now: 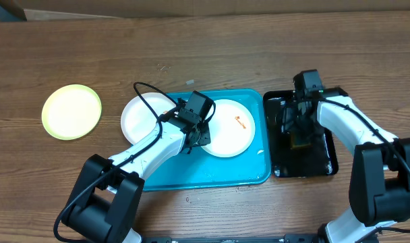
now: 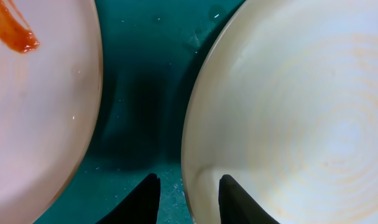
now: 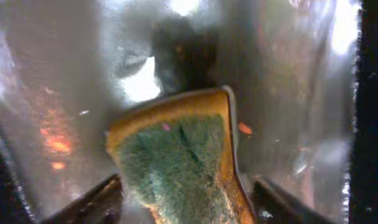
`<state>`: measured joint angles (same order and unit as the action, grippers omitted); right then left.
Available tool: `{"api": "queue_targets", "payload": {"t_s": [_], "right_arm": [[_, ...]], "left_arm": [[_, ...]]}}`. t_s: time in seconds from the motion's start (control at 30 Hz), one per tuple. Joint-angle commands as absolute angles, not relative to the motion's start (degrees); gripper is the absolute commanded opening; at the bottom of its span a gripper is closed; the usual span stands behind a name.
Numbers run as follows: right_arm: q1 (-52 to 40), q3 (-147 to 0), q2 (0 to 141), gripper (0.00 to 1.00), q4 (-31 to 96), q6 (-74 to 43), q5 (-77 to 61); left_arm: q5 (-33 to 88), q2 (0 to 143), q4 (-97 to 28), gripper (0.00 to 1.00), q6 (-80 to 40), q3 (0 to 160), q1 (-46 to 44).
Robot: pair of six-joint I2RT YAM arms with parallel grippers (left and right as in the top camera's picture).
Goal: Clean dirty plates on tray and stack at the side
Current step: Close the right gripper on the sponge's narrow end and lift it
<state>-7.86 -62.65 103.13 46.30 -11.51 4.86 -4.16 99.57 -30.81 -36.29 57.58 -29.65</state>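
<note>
So the left gripper (image 2: 189, 186) is down low over the tray (image 1: 191, 172), in the gap between the two white plates. Its jaws are open but fairly narrow. The rim of the clean-looking plate (image 2: 288, 118) runs between them toward 12 o'clock in the wrist view, so a straight close should pinch it edge-on.

From overhead that plate is at the gripper's 3 o'clock and the smeared plate (image 1: 226, 127) is at 9. The yellow-green plate (image 1: 71, 111) lies off the tray, further out at 9 o'clock.

The right gripper (image 3: 188, 202) is over the black tray (image 1: 326, 165), jaws around the sponge (image 3: 176, 162) (can't tell if it's squeezing).
</note>
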Motion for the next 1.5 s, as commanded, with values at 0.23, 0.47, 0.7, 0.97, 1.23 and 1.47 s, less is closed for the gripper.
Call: {"api": "queue_targets", "payload": {"t_s": [0.23, 0.47, 0.7, 0.97, 1.23, 1.47], "right_arm": [[-7.8, -61.3, 101.8, 0.18, 46.2, -11.7, 5.1], [-7.7, -61.6, 101.8, 0.04, 45.1, -10.4, 5.1], [-7.8, -61.6, 101.8, 0.04, 45.3, -10.4, 5.1], [-7.7, -63.6, 101.6, 0.04, 47.0, -10.5, 8.2], [-7.8, -71.8, 100.6, 0.04, 54.5, -11.1, 9.4], [-7.8, -73.1, 100.6, 0.04, 56.9, -11.1, 9.4]], "left_arm": [[-5.3, 100.1, -30.6, 0.34, -36.2, 58.3, -30.0], [-5.4, 100.1, -30.6, 0.33, -36.2, 58.3, -30.0], [-5.5, 101.7, -29.7, 0.27, -36.2, 58.2, -30.0], [-5.3, 101.7, -29.3, 0.04, -36.2, 58.2, -30.0], [-5.3, 101.7, -29.3, 0.25, -36.2, 58.2, -30.0], [-5.4, 101.7, -27.4, 0.17, -36.2, 58.2, -28.7]]}}
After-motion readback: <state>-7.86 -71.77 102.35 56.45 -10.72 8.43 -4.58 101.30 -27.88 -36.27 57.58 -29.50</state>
